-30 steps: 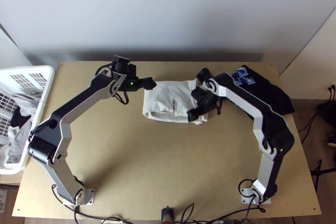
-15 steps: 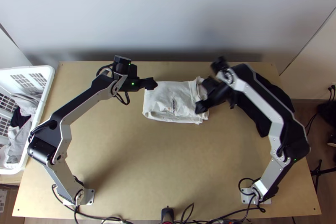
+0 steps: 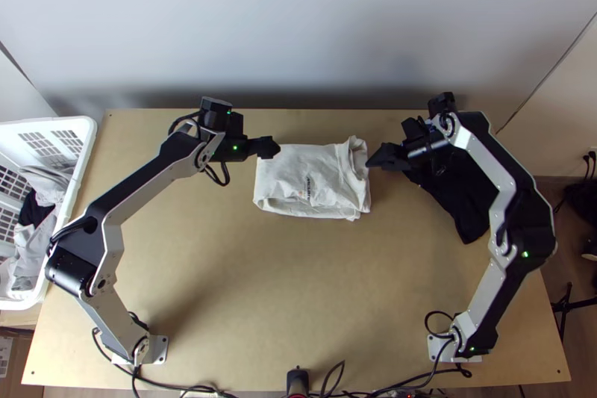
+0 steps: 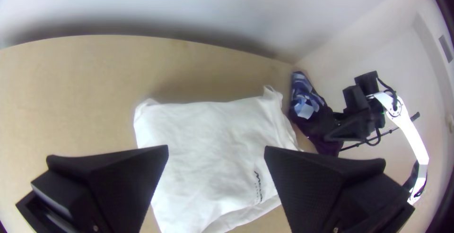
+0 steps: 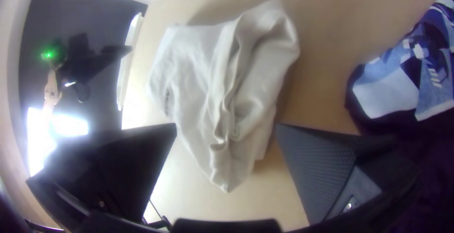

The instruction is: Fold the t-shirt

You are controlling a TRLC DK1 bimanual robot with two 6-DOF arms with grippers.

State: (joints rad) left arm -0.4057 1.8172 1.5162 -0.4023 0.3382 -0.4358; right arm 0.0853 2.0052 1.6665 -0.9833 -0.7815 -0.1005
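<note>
My left gripper point(image 3: 274, 148) hangs over the far left corner of the white t-shirt point(image 3: 310, 181); in the left wrist view the left gripper point(image 4: 216, 152) stands open above the shirt point(image 4: 213, 143). The shirt lies folded into a compact bundle at the far middle of the table, with small print on top and a rumpled right edge. Just right of that edge is my right gripper point(image 3: 373, 159). From the right wrist view, the right gripper point(image 5: 226, 131) is open with nothing held, and the shirt point(image 5: 198, 63) shows layered, loose folds.
Dark cloth point(image 3: 466, 200) with a blue-and-white pattern lies at the far right, partly under the right arm. A white basket point(image 3: 86, 145) holding clothes stands at the left edge. The wall rises behind the table's far edge.
The right gripper has let go of the shirt's right part and moved off to the right, uncovering the rumpled edge. My left gripper has stayed nearly in place.
</note>
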